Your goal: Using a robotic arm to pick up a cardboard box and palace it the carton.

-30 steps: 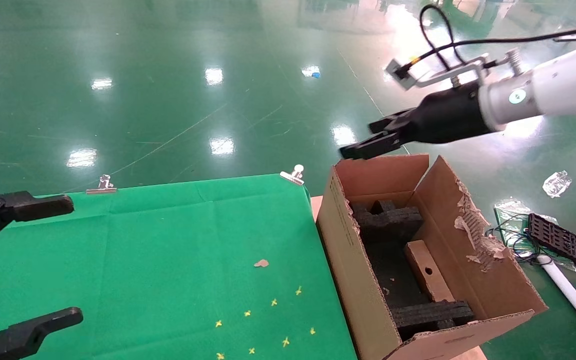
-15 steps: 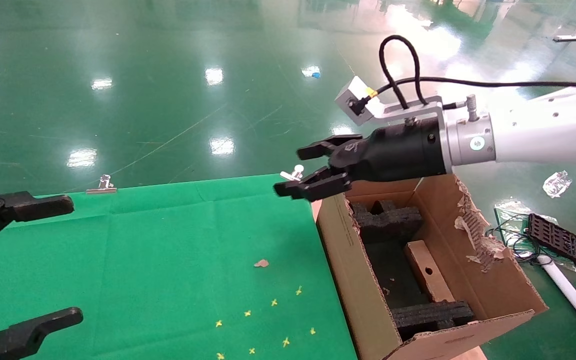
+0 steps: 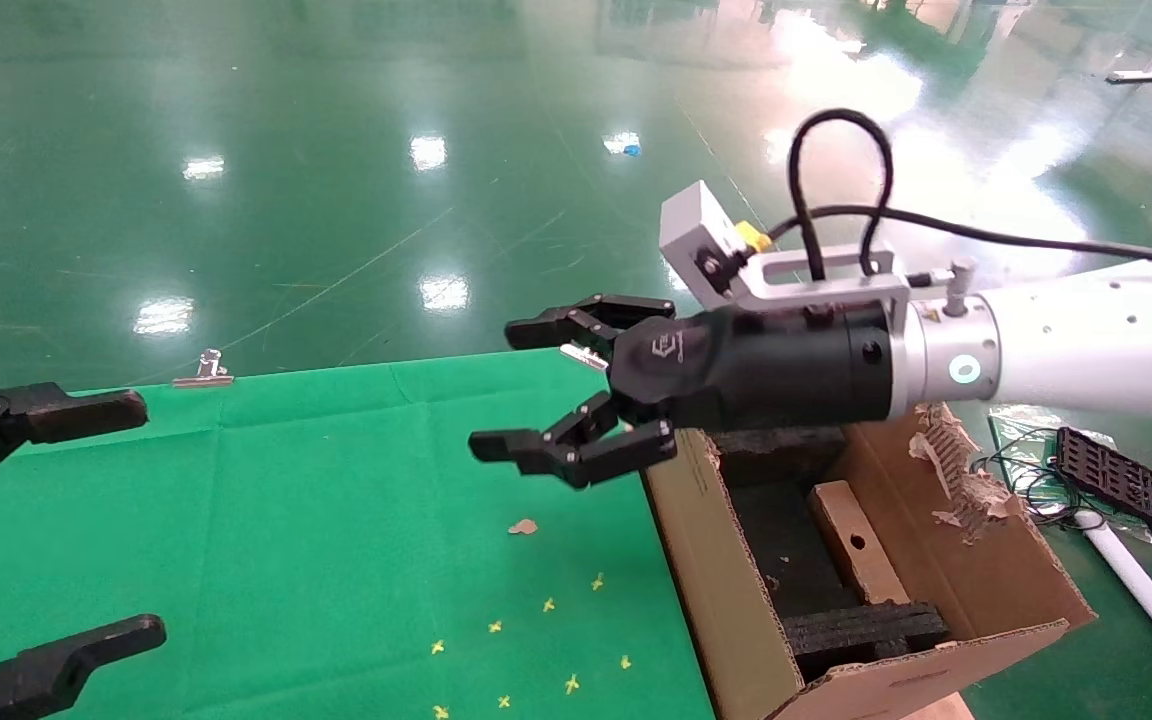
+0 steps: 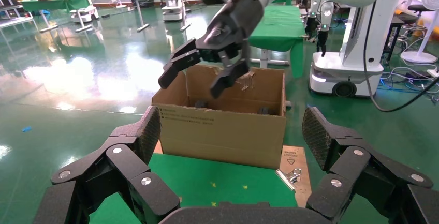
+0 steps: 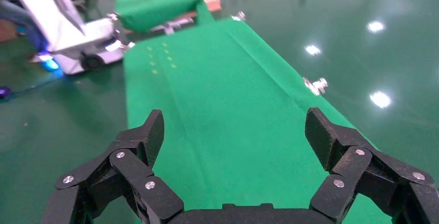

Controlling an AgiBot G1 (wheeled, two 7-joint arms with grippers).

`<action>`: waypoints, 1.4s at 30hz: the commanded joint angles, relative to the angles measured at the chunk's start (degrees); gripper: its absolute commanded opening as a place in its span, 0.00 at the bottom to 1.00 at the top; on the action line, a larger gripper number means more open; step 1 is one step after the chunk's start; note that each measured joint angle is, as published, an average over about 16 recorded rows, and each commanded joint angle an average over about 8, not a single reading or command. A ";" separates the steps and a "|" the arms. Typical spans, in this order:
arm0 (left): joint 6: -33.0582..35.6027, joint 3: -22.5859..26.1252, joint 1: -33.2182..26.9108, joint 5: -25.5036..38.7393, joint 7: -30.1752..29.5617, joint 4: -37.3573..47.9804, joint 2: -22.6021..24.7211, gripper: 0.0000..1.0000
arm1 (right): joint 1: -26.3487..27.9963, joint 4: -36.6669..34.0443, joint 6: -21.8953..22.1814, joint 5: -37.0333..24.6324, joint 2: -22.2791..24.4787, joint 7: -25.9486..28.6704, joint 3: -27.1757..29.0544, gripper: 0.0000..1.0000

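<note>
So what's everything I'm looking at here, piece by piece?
Carton: one, brown, flaps up, one torn, beside the table's right edge.
Cardboard box: one, slim, brown, inside the carton.
Foam blocks: black, lining the carton.
Table cloth: one, green.
Metal clips: two seen, silver, at the cloth's far edge.
Yellow marks: several, on the cloth.
Black grid panel: one, on the floor at right.
Right gripper: black, on a white arm, jaws open, over the table beside the carton.
Left gripper: black, jaws open, parked at left.
</note>
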 commanded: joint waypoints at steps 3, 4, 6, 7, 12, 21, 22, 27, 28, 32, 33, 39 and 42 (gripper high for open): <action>-0.01 0.01 0.00 -0.01 0.01 0.00 0.00 1.00 | -4.61 3.84 -0.86 2.07 0.62 -1.73 4.91 1.00; -0.01 0.01 0.00 -0.01 0.01 0.00 -0.01 1.00 | -5.76 4.80 -1.07 2.58 0.78 -2.17 6.13 1.00; -0.01 0.02 0.00 -0.01 0.01 0.00 -0.01 1.00 | -8.07 6.72 -1.50 3.62 1.09 -3.03 8.58 1.00; -0.01 0.02 -0.01 -0.02 0.01 0.00 -0.01 1.00 | -9.21 7.67 -1.71 4.13 1.24 -3.46 9.80 1.00; -0.02 0.04 -0.01 -0.03 0.02 0.00 -0.02 1.00 | -14.94 12.44 -2.78 6.70 2.02 -5.62 15.90 1.00; -0.03 0.05 0.00 -0.04 0.03 0.02 -0.02 1.00 | -21.72 17.93 -3.99 9.71 2.87 -7.89 22.93 1.00; -0.04 0.05 0.01 -0.04 0.03 0.02 -0.03 1.00 | -22.03 18.17 -4.04 9.86 2.91 -7.96 23.25 1.00; -0.04 0.05 0.00 -0.05 0.03 0.02 -0.03 1.00 | -21.44 17.68 -3.99 9.71 2.89 -7.75 22.68 1.00; -0.04 0.05 0.00 -0.05 0.03 0.02 -0.03 1.00 | -21.28 17.56 -3.96 9.63 2.88 -7.71 22.52 1.00; -0.04 0.05 0.00 -0.05 0.03 0.02 -0.03 1.00 | -20.78 17.17 -3.87 9.38 2.82 -7.61 22.01 1.00; -0.04 0.05 0.00 -0.05 0.03 0.02 -0.03 1.00 | -20.68 17.10 -3.85 9.32 2.81 -7.59 21.91 1.00; -0.04 0.05 0.00 -0.05 0.03 0.02 -0.03 1.00 | -20.22 16.76 -3.75 9.13 2.75 -7.50 21.46 1.00; -0.04 0.05 0.00 -0.05 0.03 0.02 -0.03 1.00 | -20.07 16.65 -3.72 9.03 2.73 -7.46 21.31 1.00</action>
